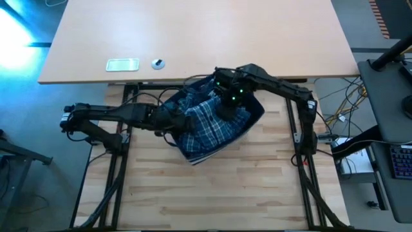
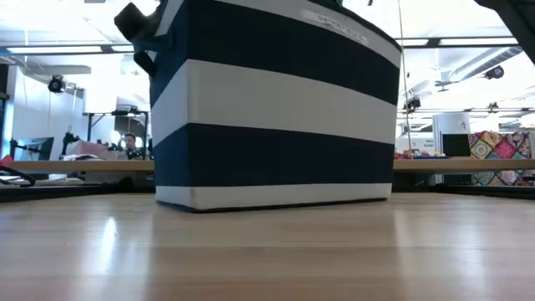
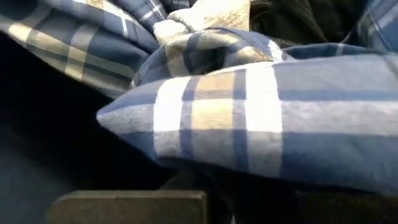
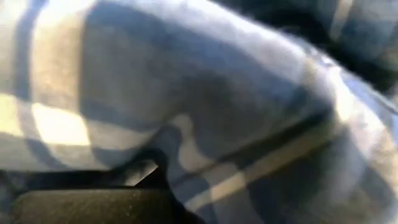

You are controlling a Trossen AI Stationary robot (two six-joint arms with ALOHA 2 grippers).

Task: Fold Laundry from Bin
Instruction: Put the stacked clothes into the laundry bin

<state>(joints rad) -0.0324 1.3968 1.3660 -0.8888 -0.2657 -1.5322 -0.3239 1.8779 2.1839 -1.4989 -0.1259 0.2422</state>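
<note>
The bin, navy with pale stripes, stands in the middle of the wooden table, filled with the laundry, mostly blue-and-white plaid cloth. My left gripper reaches into the bin from the table's left and is shut, with a plaid fold bulging just above it. My right gripper comes in from the right and points steeply down into the pile. Plaid cloth fills its wrist view. The bin's wall hides both grippers in the low view. My left gripper lies shut against the underside of a plaid fold, slanting down from the table's left. Whether any cloth is caught between the fingers I cannot tell. My right gripper is shut on a bunch of plaid cloth, coming from above. The cloth lies on the pile, slack; how many layers cannot be told.
Beyond the bin stands a second, paler table with a pale flat rectangle and a small round thing. Bare wood stretches from the bin to the near edge. A desk with a keyboard stands off to the right.
</note>
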